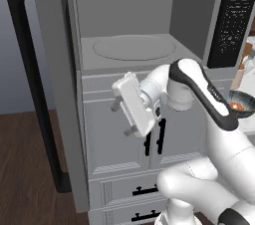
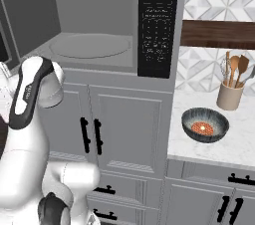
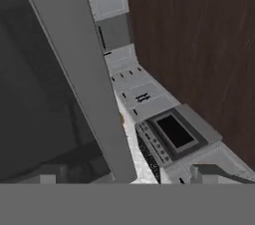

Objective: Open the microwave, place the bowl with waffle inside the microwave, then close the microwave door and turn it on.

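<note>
The microwave (image 1: 144, 25) was the big thing here, built in above the white cabinet doors (image 2: 132, 129), its grey cavity wide open and the round turntable (image 1: 133, 48) sitting bare inside; the black button panel (image 2: 158, 25) ran down its right side. The microwave door (image 1: 60, 84) was swung all the way out to the left, edge-on to the left base camera, with its long black handle (image 1: 35, 89) sticking out beyond it; in the hand view the door's grey frame (image 3: 84, 74) cut diagonally across, dark window to its left, and a stove (image 3: 172, 134) sat further along the counter.

The arm (image 1: 199, 89) was bent across the front of the cabinets below the cavity, and the gripper (image 1: 124, 118) pointed left toward the door edge; fingers spread wide apart, nothing between them, not touching the door as far as I could tell.

The bowl (image 2: 205, 125) was on the marble counter (image 2: 219, 149) to the right of the microwave, well apart from the gripper; the waffle (image 2: 203, 128) lay in it. A utensil jar (image 2: 230, 94) stood just behind the bowl.
</note>
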Robot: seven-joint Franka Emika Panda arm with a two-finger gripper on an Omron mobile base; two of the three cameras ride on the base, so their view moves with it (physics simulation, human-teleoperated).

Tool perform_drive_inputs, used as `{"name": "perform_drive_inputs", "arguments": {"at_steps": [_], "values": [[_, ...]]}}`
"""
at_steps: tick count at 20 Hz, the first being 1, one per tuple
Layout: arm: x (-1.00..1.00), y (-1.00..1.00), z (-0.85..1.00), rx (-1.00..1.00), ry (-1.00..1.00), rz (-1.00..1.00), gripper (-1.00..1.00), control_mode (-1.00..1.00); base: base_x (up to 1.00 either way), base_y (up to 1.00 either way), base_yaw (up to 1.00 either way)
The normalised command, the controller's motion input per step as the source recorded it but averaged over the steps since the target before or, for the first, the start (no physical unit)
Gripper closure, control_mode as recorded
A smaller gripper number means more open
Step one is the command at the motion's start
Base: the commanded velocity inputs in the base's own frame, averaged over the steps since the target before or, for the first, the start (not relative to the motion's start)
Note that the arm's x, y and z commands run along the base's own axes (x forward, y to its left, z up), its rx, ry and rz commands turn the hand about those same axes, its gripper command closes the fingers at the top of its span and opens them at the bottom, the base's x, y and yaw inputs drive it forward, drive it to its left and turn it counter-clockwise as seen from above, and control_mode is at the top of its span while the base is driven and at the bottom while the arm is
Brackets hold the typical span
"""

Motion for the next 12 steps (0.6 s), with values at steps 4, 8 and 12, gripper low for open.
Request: {"name": "perform_drive_inputs", "arguments": {"at_steps": [4, 8, 12], "values": [[-0.35, -1.0, -0.31, -0.05, -0.18, -0.38, -1.0, -1.0, 0.0, 0.0, 0.0], [-0.07, -0.92, -0.07, -0.07, -0.15, -0.52, -1.0, -1.0, 0.0, 0.0, 0.0], [0.0, -0.65, -0.03, -0.06, -0.15, -0.63, -1.0, -1.0, 0.0, 0.0, 0.0]]}}
